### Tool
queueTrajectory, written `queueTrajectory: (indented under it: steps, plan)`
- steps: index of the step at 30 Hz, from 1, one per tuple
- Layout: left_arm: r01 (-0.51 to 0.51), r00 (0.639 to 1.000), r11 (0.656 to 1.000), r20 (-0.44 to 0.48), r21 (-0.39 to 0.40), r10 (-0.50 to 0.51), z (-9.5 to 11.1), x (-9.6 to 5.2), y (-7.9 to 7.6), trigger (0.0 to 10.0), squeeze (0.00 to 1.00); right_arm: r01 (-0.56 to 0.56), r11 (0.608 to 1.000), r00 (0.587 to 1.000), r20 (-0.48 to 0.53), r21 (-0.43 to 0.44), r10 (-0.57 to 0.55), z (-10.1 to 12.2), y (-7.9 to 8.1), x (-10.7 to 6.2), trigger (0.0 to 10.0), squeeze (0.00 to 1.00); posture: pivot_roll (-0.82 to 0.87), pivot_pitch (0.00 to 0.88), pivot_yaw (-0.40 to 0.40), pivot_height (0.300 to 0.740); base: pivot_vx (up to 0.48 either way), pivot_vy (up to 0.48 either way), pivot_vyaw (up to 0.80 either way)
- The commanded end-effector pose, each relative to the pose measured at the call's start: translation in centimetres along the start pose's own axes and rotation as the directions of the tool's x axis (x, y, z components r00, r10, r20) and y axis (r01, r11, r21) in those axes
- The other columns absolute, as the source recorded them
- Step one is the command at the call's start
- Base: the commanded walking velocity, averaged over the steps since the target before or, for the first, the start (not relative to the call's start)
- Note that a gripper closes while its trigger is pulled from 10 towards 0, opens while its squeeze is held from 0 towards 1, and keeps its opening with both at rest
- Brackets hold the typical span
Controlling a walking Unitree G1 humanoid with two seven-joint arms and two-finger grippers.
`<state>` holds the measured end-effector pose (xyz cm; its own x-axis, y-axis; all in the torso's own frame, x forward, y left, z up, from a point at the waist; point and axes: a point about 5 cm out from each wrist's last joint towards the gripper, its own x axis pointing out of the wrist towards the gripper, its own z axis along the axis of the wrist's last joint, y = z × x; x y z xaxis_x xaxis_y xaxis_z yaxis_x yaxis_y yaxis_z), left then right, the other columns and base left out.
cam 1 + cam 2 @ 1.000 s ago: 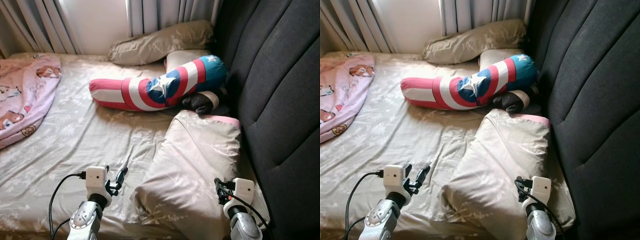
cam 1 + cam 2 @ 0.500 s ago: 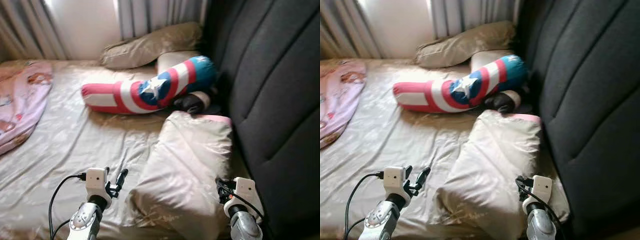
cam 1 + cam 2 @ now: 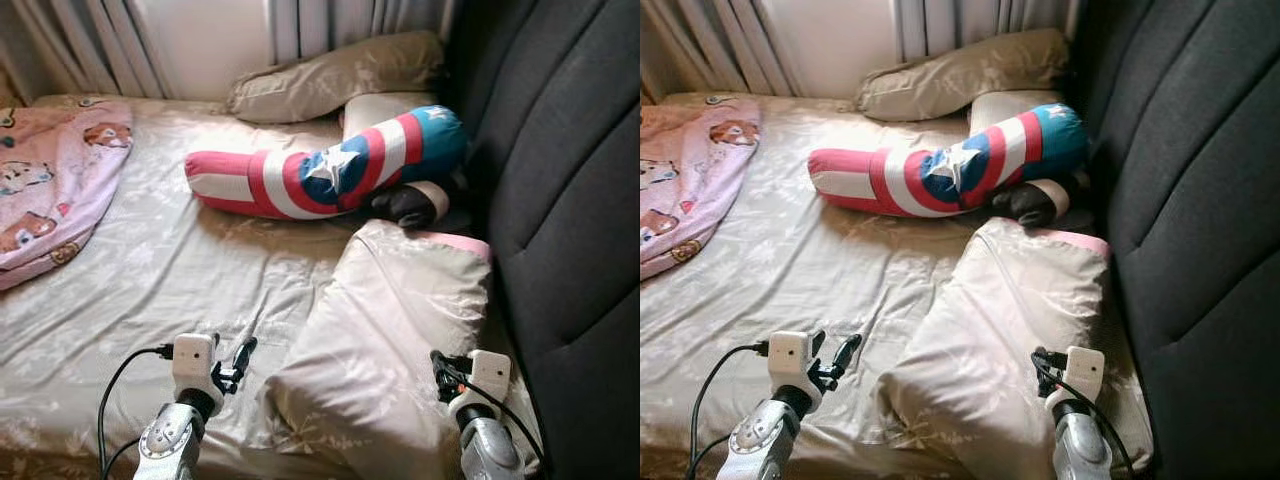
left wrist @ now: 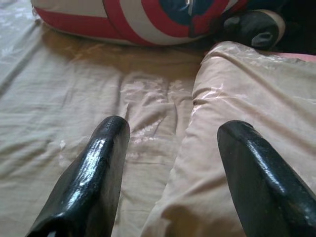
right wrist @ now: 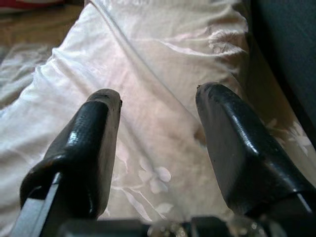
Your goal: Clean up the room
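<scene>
We hold both pincers wide and empty, left pincer [image 3: 240,357] and right pincer [image 5: 157,128] flanking the slumped pillow [image 3: 400,350] (at 5 o'clock on the bed [image 3: 150,290]), tidying seemingly unstarted.

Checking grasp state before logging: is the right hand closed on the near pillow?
No. In the right wrist view the right hand has its two black fingers spread apart above the pillow, gripping nothing.

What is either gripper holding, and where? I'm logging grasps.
Nothing. Left gripper and right gripper are both open, the left above the sheet beside the near pillow, the right above the pillow.
</scene>
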<state>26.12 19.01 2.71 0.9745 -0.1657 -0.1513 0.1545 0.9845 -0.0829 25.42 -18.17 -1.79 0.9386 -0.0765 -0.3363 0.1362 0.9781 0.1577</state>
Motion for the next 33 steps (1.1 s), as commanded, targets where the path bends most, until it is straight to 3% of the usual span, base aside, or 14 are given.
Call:
queueTrajectory:
  steps: [1, 10, 20, 33]
  plan:
    - [0.011, 1.0, 1.0, -0.004, 0.009, -0.011, 0.01, 0.0, -0.15, 10.0, 0.0, 0.017, 1.0, 1.0, -0.004, 0.004, -0.017, -0.15, -0.32, -0.14, 10.0, 0.0, 0.07, 0.0, -0.016, 0.74, 0.0, 0.0, 0.0]
    - [0.009, 1.0, 1.0, -0.001, 0.008, -0.009, 0.15, 0.03, -0.06, 10.0, 0.0, 0.035, 0.999, 0.999, -0.023, 0.006, -0.035, -0.44, -0.48, -0.19, 10.0, 0.0, 0.07, 0.009, -0.015, 0.74, 0.0, 0.0, 0.0]
    - [0.011, 1.0, 1.0, -0.001, 0.009, -0.011, 0.15, -0.01, -0.19, 10.0, 0.0, 0.04, 0.999, 0.999, -0.037, 0.003, -0.039, -0.72, -0.81, -0.34, 10.0, 0.0, 0.07, 0.018, -0.017, 0.74, 0.277, 0.0, 0.0]
    - [0.011, 1.0, 1.0, 0.003, 0.009, -0.011, 0.2, -0.05, -0.26, 10.0, 0.0, 0.043, 0.999, 0.998, -0.043, 0.006, -0.043, -0.77, -0.83, -0.3, 10.0, 0.0, 0.07, 0.021, -0.02, 0.74, 0.0, 0.0, 0.0]
